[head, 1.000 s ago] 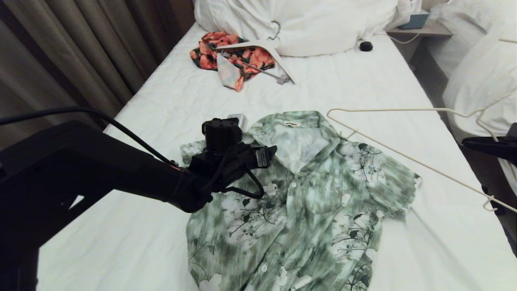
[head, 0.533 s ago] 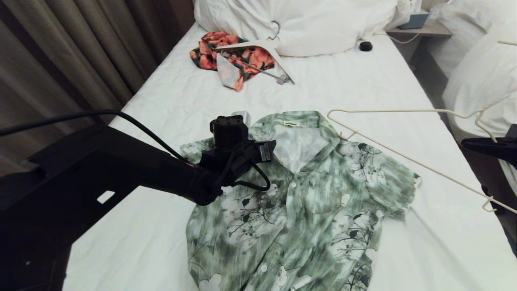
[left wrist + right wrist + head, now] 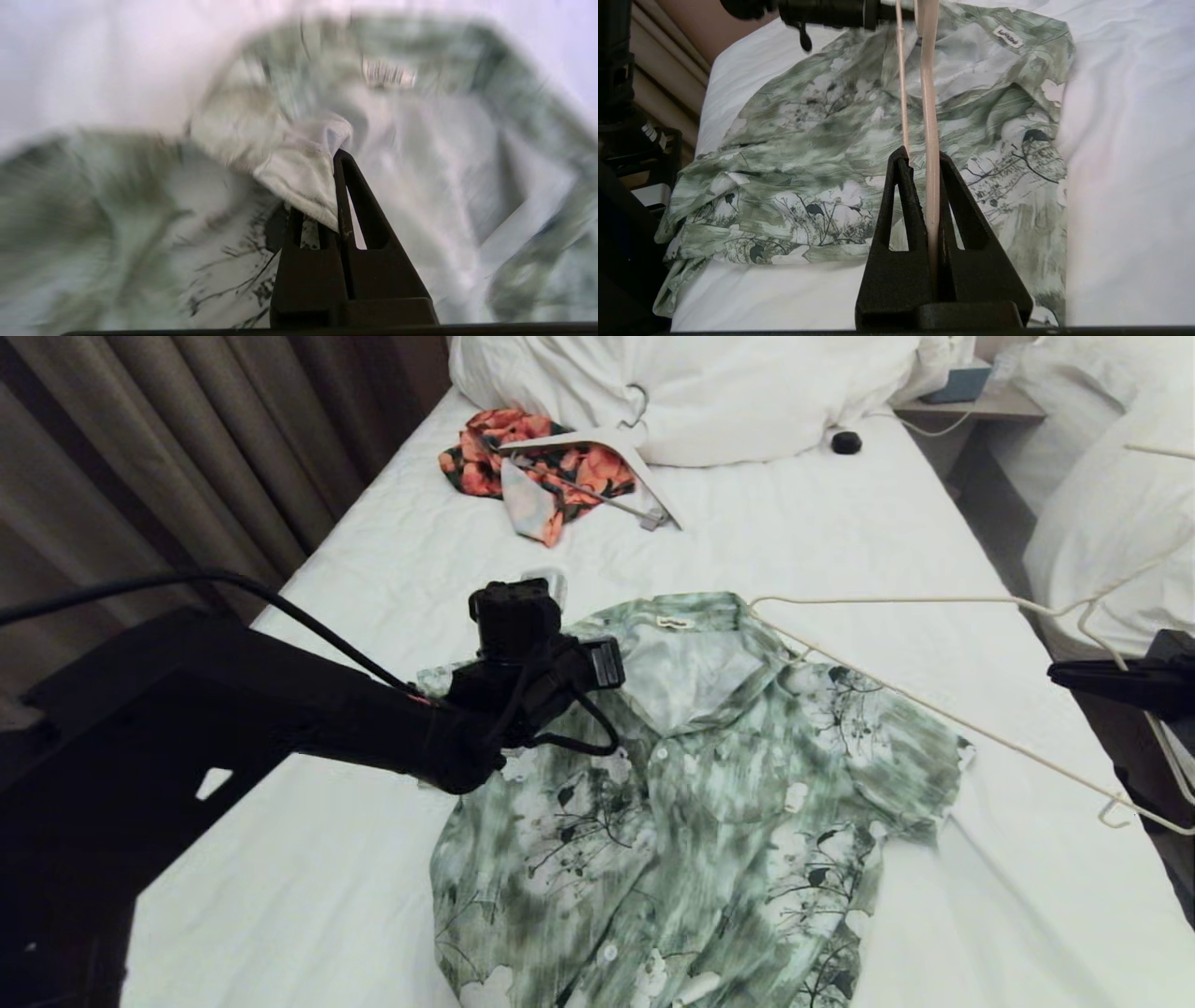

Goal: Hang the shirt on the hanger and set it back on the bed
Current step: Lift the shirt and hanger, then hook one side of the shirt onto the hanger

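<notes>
Your left end effector [image 3: 337, 161] is clamped on the shirt [image 3: 691, 803] at its collar; the shirt lies flat on the bed [image 3: 794, 541]. Your right end effector [image 3: 920, 158] is closed on the hanger [image 3: 934, 700], held over the shirt's far shoulder.

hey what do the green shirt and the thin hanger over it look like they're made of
The shirt: a thin, soft woven fabric, probably cotton or rayon; it creases and bunches where the left gripper pinches the collar. The hanger: a slim cream rod with a smooth finish, possibly coated wire or plastic; it keeps its shape in the right gripper.
</notes>
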Robot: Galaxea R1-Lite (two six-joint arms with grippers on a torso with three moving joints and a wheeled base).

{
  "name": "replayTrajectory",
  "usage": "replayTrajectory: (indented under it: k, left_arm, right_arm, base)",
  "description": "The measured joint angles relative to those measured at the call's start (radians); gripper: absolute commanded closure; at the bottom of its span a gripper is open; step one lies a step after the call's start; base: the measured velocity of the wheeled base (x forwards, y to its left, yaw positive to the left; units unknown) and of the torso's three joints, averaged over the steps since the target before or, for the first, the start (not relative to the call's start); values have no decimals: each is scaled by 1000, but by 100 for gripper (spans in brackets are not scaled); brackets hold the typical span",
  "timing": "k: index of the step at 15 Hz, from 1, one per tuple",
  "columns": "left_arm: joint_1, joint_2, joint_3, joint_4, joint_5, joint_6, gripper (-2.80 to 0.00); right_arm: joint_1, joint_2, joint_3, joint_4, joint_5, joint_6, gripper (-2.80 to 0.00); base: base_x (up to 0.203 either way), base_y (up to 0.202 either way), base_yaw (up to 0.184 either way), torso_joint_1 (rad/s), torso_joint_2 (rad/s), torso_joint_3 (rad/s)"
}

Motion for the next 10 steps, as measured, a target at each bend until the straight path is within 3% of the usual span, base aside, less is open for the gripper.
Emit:
replayTrajectory:
  k: [4,10]
  left_arm:
    - [-58,-118,70,6,32,-1,0]
    - [-255,-278,106,104,111,4,0]
  right_arm:
    - [42,17,1,3,-5,1,0]
    - [133,24,14,10,-55,1,0]
  base:
    - [0,0,0,0,0,0]
    - [0,0,0,0,0,0]
